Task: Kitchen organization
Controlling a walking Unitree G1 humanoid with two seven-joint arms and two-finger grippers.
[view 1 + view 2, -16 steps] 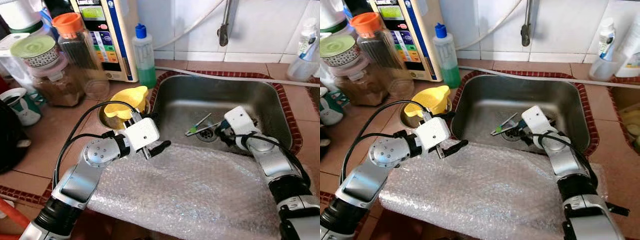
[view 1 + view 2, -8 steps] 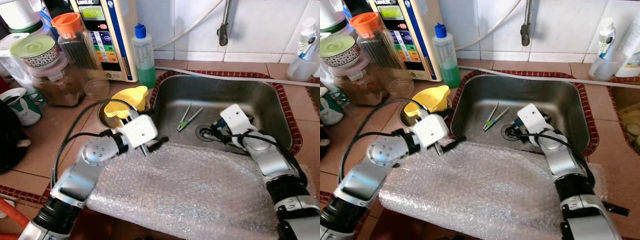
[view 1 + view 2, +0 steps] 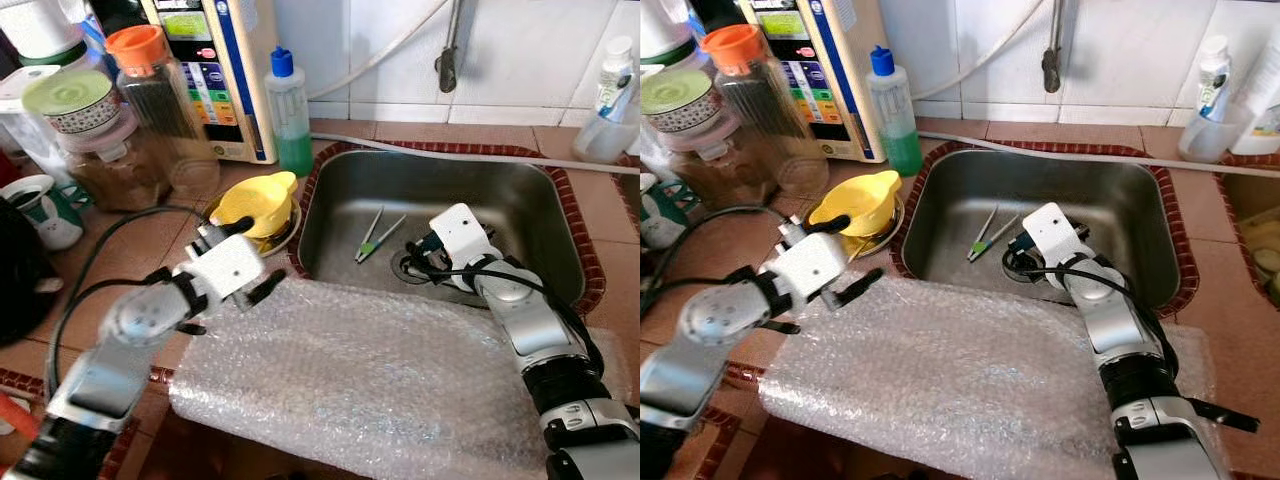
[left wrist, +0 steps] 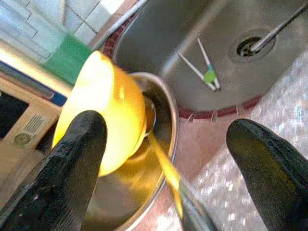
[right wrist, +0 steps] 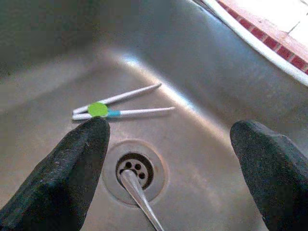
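Note:
A pair of thin white training chopsticks with a green joint lies on the floor of the steel sink, left of the drain. A metal utensil handle sticks up out of the drain. My right gripper hovers open just above the drain, with the chopsticks beyond its fingertips. My left gripper is open over the counter by the sink's left rim. Close in front of it a yellow cup sits in a steel bowl.
A bubble wrap sheet covers the counter's front and the sink's near edge. A green soap bottle, a water purifier, jars and a mug crowd the back left. The faucet hangs above the sink; a spray bottle stands at the right.
The chopsticks went from beside the drain at my right fingertips to the sink floor further left. My left gripper drew back left from the sink rim toward the steel bowl.

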